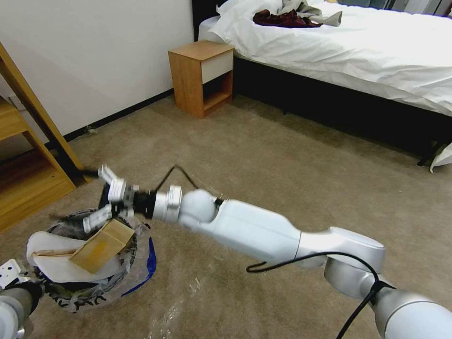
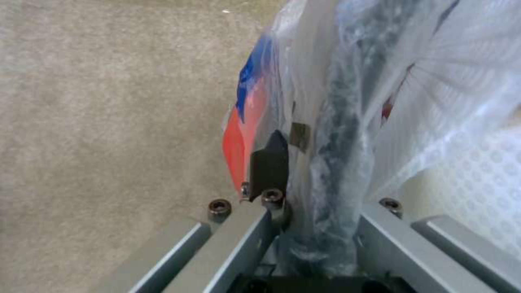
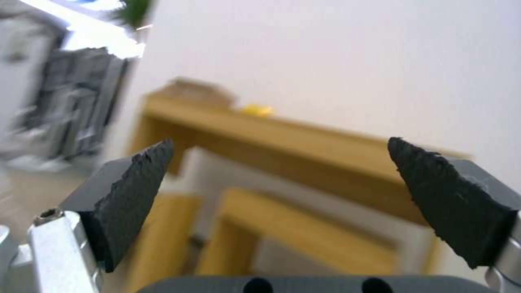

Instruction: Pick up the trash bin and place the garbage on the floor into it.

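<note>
The trash bin (image 1: 89,296) hangs at the lower left of the head view, its clear bag showing black lettering and a blue patch. Inside it lie pieces of garbage: a flat white slipper (image 1: 52,263) and folded brown cardboard (image 1: 103,245) leaning on the rim. My left gripper (image 1: 12,275) holds the bin at its near side. In the left wrist view, my left gripper (image 2: 315,171) is shut on the bag-covered dark rim (image 2: 342,134). My right gripper (image 1: 94,197) swings well above the bin, open and empty. Its two dark pads (image 3: 136,195) stand wide apart.
The beige carpet floor (image 1: 282,160) stretches ahead, with a shiny tape strip (image 1: 169,315) near me. A wooden shelf unit (image 1: 23,188) stands at the left. A nightstand (image 1: 202,75) and a white bed (image 1: 367,52) with dark red clothes (image 1: 285,19) are at the back.
</note>
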